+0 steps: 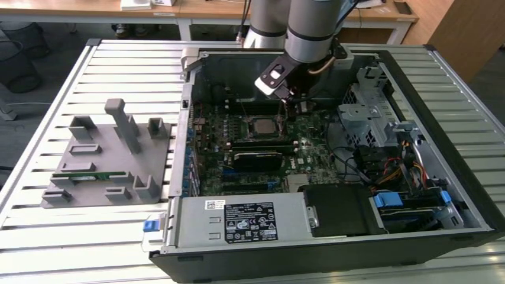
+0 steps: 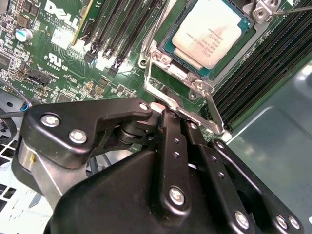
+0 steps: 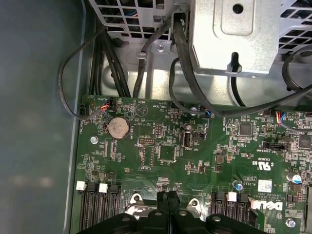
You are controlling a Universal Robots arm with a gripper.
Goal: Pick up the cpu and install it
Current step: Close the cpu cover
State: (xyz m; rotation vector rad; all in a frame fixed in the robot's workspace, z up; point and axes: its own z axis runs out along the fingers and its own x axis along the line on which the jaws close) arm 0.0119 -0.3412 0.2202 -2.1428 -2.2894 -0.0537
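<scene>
The cpu [image 2: 207, 34], a square chip with a silvery top, lies flat in its socket on the green motherboard [image 2: 58, 53]; the exterior view shows the cpu [image 1: 263, 126] mid-board inside the open computer case [image 1: 236, 234]. The socket's metal load frame [image 2: 187, 80] stands swung off the chip toward my fingers. My gripper [image 2: 163, 114] is shut with nothing seen between its fingers, its tips at the frame's edge beside the cpu. In the first wrist view the gripper [image 3: 167, 202] shows its two fingers pressed together above the board. In the exterior view the gripper [image 1: 294, 106] hangs just to the right of the socket.
Black memory slots [image 2: 129, 29] flank the socket. A metal drive cage [image 1: 371, 112] and cables [image 3: 122, 63] crowd the case on the exterior view's right. A grey fixture [image 1: 106, 160] holding a green memory stick [image 1: 91, 176] stands on the slatted table [image 1: 118, 65] at the left.
</scene>
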